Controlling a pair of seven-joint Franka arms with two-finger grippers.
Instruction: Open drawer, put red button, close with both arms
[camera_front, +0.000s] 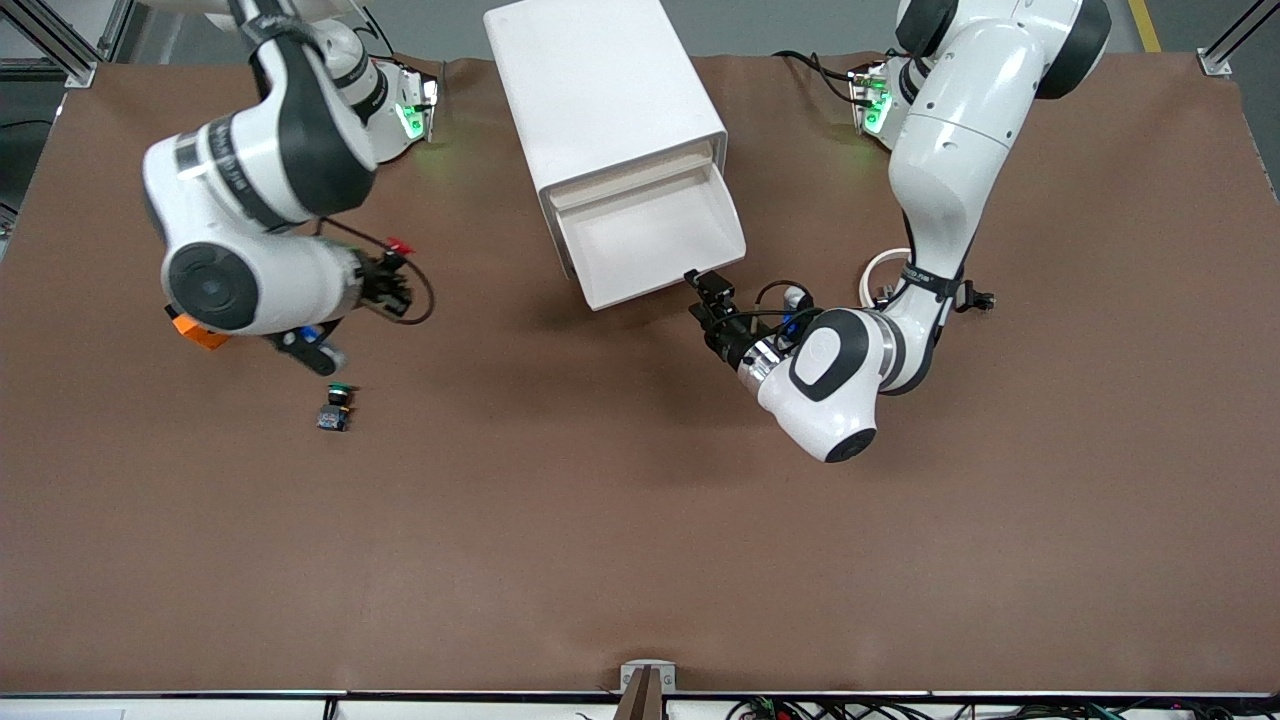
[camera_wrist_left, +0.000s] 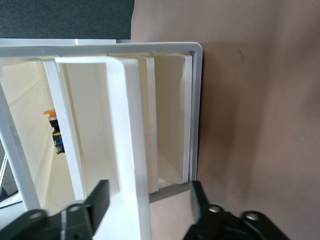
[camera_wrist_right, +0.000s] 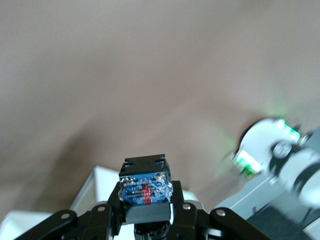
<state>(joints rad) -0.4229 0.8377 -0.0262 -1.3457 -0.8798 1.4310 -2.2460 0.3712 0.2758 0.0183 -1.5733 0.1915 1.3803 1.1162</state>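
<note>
So the red button (camera_wrist_right: 145, 192) is pinched in the right gripper (camera_front: 390, 270), lifted over the table toward the right arm's end, presumably to carry it to the drawer (camera_front: 650, 240). Left gripper (camera_front: 705, 290) sits with fingers apart around the drawer's front edge, looks like it's let go after pulling it open; the green button (camera_front: 336, 405) just sits on the table.

Brown table (camera_front: 640, 520), white drawer cabinet (camera_front: 600, 90), green-capped switch (camera_front: 335, 408) toward right arm's end

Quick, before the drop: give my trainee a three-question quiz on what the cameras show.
1. True or false: the drawer is shut.
2. What does the right gripper hold? A) nothing B) a push-button switch C) a cable
3. Fill in: the left gripper has its open fingers on either side of the drawer's ___ wall.
Key: 1 false; 2 B; 3 front.
</note>
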